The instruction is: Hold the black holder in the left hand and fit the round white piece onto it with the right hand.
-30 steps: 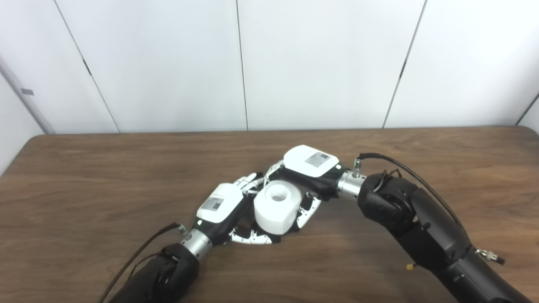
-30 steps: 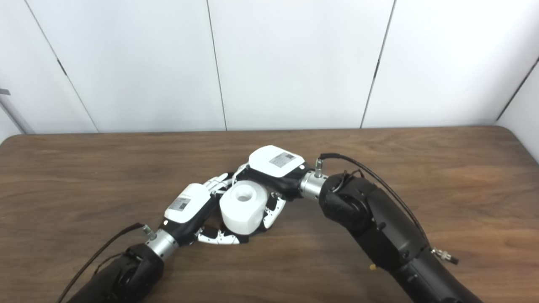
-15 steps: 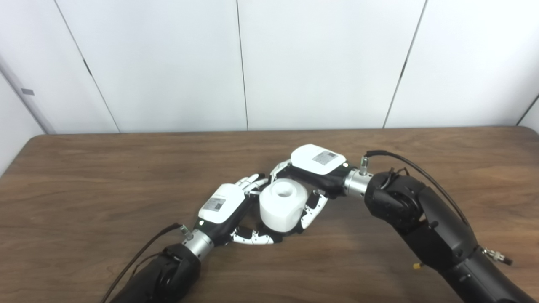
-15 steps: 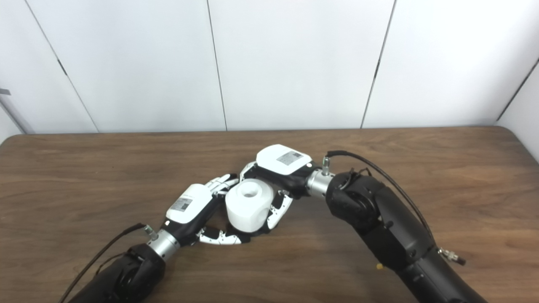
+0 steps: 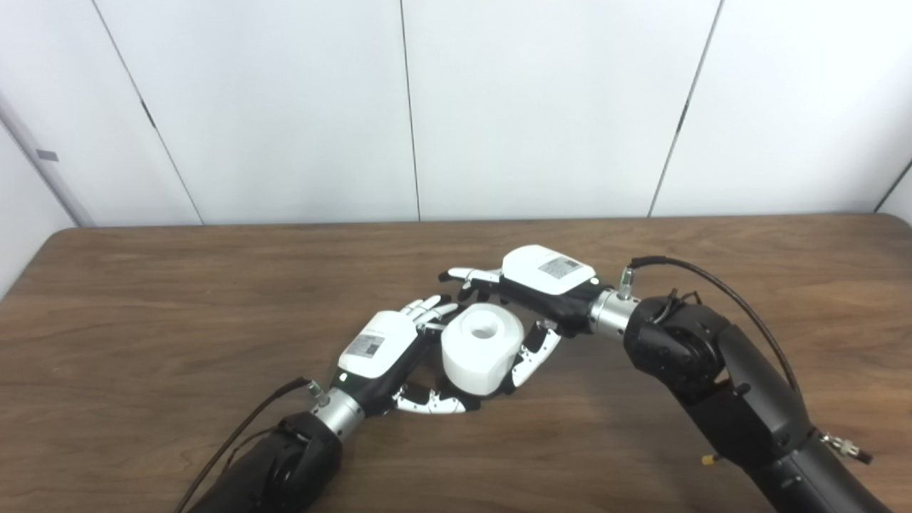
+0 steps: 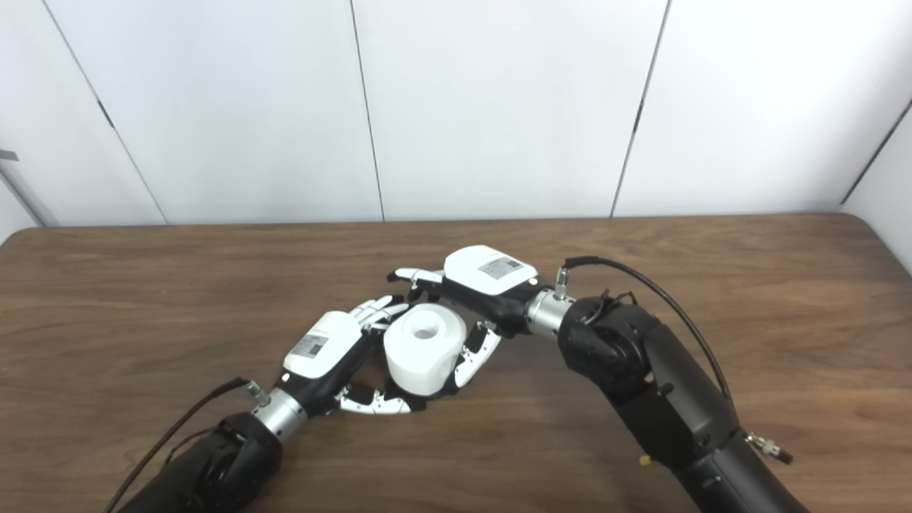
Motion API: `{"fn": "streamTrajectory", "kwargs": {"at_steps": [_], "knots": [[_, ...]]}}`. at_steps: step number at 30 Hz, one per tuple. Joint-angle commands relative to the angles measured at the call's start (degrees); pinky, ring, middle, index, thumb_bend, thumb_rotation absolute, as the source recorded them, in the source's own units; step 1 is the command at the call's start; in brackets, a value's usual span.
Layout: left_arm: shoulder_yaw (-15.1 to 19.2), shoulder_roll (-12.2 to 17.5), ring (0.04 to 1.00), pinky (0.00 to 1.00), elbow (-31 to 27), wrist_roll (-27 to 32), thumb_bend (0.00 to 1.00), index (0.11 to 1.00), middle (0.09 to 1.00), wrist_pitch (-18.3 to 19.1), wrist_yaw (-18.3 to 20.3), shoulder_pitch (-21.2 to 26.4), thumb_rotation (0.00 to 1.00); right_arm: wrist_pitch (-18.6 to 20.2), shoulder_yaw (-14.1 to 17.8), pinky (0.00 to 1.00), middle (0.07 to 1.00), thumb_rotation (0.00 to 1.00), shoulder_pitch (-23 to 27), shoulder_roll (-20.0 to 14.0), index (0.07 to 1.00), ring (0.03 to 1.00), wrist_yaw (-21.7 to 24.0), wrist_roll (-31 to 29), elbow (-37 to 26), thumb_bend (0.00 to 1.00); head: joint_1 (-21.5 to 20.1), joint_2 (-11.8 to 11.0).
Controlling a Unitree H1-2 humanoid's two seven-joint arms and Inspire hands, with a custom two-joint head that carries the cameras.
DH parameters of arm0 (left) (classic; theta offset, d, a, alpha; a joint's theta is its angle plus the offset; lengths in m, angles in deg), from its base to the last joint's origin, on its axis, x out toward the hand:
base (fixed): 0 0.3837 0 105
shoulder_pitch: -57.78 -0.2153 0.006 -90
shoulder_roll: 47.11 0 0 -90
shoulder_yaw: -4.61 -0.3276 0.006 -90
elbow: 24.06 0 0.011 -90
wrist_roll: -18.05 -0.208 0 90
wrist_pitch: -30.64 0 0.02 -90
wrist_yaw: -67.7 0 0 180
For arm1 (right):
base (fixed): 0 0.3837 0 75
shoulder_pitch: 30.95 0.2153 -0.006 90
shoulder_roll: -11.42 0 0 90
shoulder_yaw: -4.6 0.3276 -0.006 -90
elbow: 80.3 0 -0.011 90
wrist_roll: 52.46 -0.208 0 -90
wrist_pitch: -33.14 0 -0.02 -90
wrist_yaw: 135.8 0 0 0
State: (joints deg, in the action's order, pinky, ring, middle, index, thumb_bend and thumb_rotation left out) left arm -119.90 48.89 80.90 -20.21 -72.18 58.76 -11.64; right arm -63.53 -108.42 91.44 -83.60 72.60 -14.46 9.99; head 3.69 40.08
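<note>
The round white piece (image 5: 479, 348) with a hole in its top stands on the table (image 5: 142, 320) at the centre. The black holder is almost wholly hidden beneath it; only a dark sliver (image 6: 429, 394) shows at its base. My left hand (image 5: 381, 349) cups this stack from the left, fingers (image 5: 431, 310) behind it and thumb (image 5: 427, 404) along its front. My right hand (image 5: 545, 281) hovers at the upper right, open, its fingers (image 5: 463, 274) stretched out flat beyond the piece and its thumb (image 5: 531, 354) just off the piece's right side.
The brown wooden table stretches wide to both sides, with a white panelled wall (image 5: 541, 107) behind its far edge. A black cable (image 5: 712, 292) loops over my right wrist, and another cable (image 5: 242, 431) trails from my left wrist.
My right hand has let go of the white piece: its fingers lifted off and straightened, and the hand drew back a little to the right. The left hand and the piece stayed nearly still.
</note>
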Motion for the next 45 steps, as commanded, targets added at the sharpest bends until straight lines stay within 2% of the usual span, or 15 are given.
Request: {"fn": "streamTrajectory", "kwargs": {"at_steps": [1, 7, 10, 13, 15, 20, 21, 24, 27, 30, 32, 35, 41, 43, 45], "knots": [[-4.19, -0.89, 0.956, 0.94, 2.99, -3.97, 0.52, 0.482, 0.895, 0.59, 7.01, -3.46, 0.06, 0.27, 1.43, 0.62, 0.794, 0.26, 2.86, 0.19, 0.948, 0.742, -0.89, -1.36, -1.55, 0.9, 0.05, 0.05], [-4.22, -0.78, 0.954, 0.94, 2.58, -4.09, 0.52, 0.482, 0.895, 0.98, 7.44, -3.33, 0.06, 0.2, 2.19, 0.62, 0.807, 0.24, 2.97, 0.31, 0.961, 0.736, -0.81, -1.97, -1.83, 0.9, 0.05, 0.05], [-4.15, -0.71, 0.956, 0.94, 2.58, -3.95, 0.52, 0.482, 0.898, 0.8, 7.4, -3.31, 0.06, 1.22, 1.66, 0.63, 0.848, 0.25, 3.81, -0.75, 0.994, 0.765, 2.41, -2.23, -2.56, 0.94, 0.0, 0.27], [-4.04, -0.61, 0.957, 0.94, 2.74, -3.91, 0.52, 0.482, 0.902, 0.65, 7.21, -3.27, 0.06, 4.13, 0.07, 0.67, 0.954, 0.25, 5.77, -3.26, 1.0, 0.852, 10.21, -2.22, -3.94, 0.99, -0.09, 0.2], [-4.02, -0.52, 0.957, 0.93, 2.86, -3.96, 0.52, 0.482, 0.905, 0.7, 7.22, -3.26, 0.06, 5.86, -1.01, 0.69, 0.991, 0.25, 6.96, -5.29, 1.0, 0.888, 15.42, -2.54, -4.8, 1.0, -0.13, 0.16], [-3.75, -0.08, 0.961, 0.94, 2.77, -3.87, 0.52, 0.483, 0.91, 0.91, 7.33, -3.36, 0.06, 14.34, -2.47, 0.77, 1.0, 0.17, 8.5, -9.44, 1.0, 0.938, 27.27, -3.35, -7.33, 0.99, -0.03, 0.03], [-3.61, 0.04, 0.959, 0.94, 2.68, -3.76, 0.52, 0.483, 0.908, 0.81, 7.22, -3.41, 0.06, 15.57, -2.6, 0.77, 1.0, 0.15, 8.57, -10.32, 1.0, 0.945, 28.87, -3.35, -7.95, 0.98, -0.05, -0.02], [-3.31, 0.39, 0.953, 0.94, 2.63, -3.59, 0.52, 0.482, 0.901, 0.49, 6.92, -3.44, 0.06, 16.81, -1.73, 0.71, 0.967, 0.09, 8.08, -12.64, 1.0, 0.877, 30.77, -4.75, -9.29, 0.95, -0.18, -0.09], [-3.18, 0.73, 0.955, 0.94, 2.56, -3.54, 0.52, 0.482, 0.902, 0.68, 7.3, -3.25, 0.06, 15.74, 2.7, 0.64, 0.86, 0.02, 5.89, -13.15, 0.913, 0.804, 26.25, -8.37, -9.9, 0.87, -0.31, -0.31], [-3.07, 1.0, 0.956, 0.95, 2.42, -3.4, 0.52, 0.483, 0.902, 0.67, 7.52, -3.13, 0.06, 11.05, 9.34, 0.63, 0.776, 0.0, 3.16, -11.36, 0.772, 0.745, 16.4, -12.03, -8.53, 0.8, -0.43, -0.53], [-3.01, 1.16, 0.956, 0.94, 2.66, -3.46, 0.52, 0.483, 0.903, 0.46, 7.36, -2.99, 0.06, 9.32, 13.11, 0.64, 0.757, 0.0, 2.09, -9.75, 0.738, 0.725, 10.8, -13.86, -6.95, 0.77, -0.71, -0.83], [-2.97, 1.27, 0.951, 0.94, 3.17, -3.64, 0.52, 0.482, 0.9, -0.07, 6.73, -2.84, 0.06, 8.28, 17.09, 0.56, 0.742, 0.0, 0.61, -7.23, 0.71, 0.681, 4.05, -15.5, -5.52, 0.73, -0.93, -1.14], [-2.64, 1.62, 0.949, 0.95, 2.81, -3.37, 0.52, 0.483, 0.901, -0.01, 7.2, -2.79, 0.06, 7.77, 23.19, 0.44, 0.648, 0.01, -3.6, -0.2, 0.637, 0.561, -8.01, -19.85, -3.97, 0.66, -1.46, -1.7], [-2.6, 1.78, 0.949, 0.95, 2.78, -3.39, 0.52, 0.483, 0.902, -0.2, 7.11, -2.78, 0.06, 7.29, 23.78, 0.43, 0.643, 0.04, -5.11, 1.4, 0.636, 0.554, -10.49, -20.38, -3.48, 0.65, -1.62, -1.8], [-2.53, 1.88, 0.95, 0.95, 2.97, -3.5, 0.52, 0.483, 0.903, -0.43, 6.8, -2.77, 0.06, 7.03, 23.55, 0.43, 0.684, 0.06, -6.62, 2.19, 0.661, 0.581, -11.71, -20.8, -3.21, 0.67, -1.77, -1.99]]}}
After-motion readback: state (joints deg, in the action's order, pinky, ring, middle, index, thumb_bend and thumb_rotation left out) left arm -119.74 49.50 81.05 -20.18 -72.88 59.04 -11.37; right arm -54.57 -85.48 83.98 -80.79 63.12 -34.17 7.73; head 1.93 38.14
